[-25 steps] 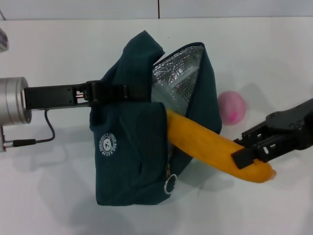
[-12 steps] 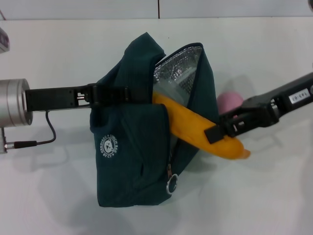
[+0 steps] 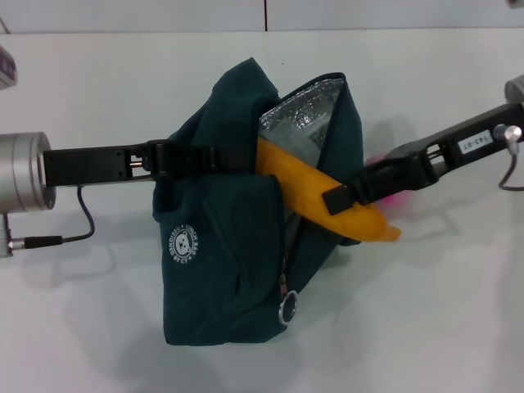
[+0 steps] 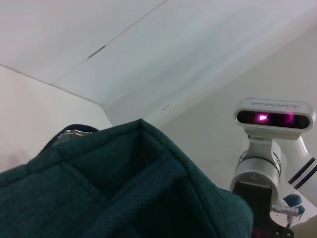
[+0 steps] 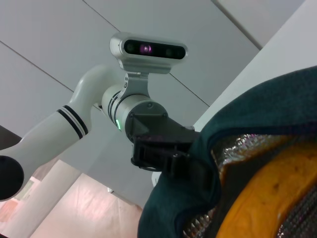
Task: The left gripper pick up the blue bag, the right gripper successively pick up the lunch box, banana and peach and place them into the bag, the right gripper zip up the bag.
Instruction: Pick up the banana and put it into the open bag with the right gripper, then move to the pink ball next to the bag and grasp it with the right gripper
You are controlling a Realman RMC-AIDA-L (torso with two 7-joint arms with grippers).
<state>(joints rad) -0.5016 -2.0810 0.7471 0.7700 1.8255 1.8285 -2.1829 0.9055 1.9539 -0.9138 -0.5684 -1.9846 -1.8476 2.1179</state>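
White desk [image 3: 98, 327] fills the head view, with a pale wall along its far edge. Near the desk's middle, the blue bag [image 3: 221, 270] hangs from the left gripper [image 3: 184, 157], whose fingers are clamped on the bag's rim. The bag's mouth gapes, showing silver foil lining [image 3: 307, 119]. The banana [image 3: 315, 196] slants into that mouth, its lower tip sticking out toward the desk's right edge. The right gripper [image 3: 348, 196] is closed on the banana just outside the opening. The peach [image 3: 397, 196] shows as a pink sliver behind the right gripper. A ring zipper pull [image 3: 287, 308] dangles low on the bag.

From the left wrist, teal fabric of the blue bag [image 4: 124, 188] fills the foreground.

From the right wrist, the banana [image 5: 277, 198] lies against foil lining [image 5: 242, 144] inside the blue bag [image 5: 257, 104], and the left gripper [image 5: 168, 148] pinches the bag's fabric.
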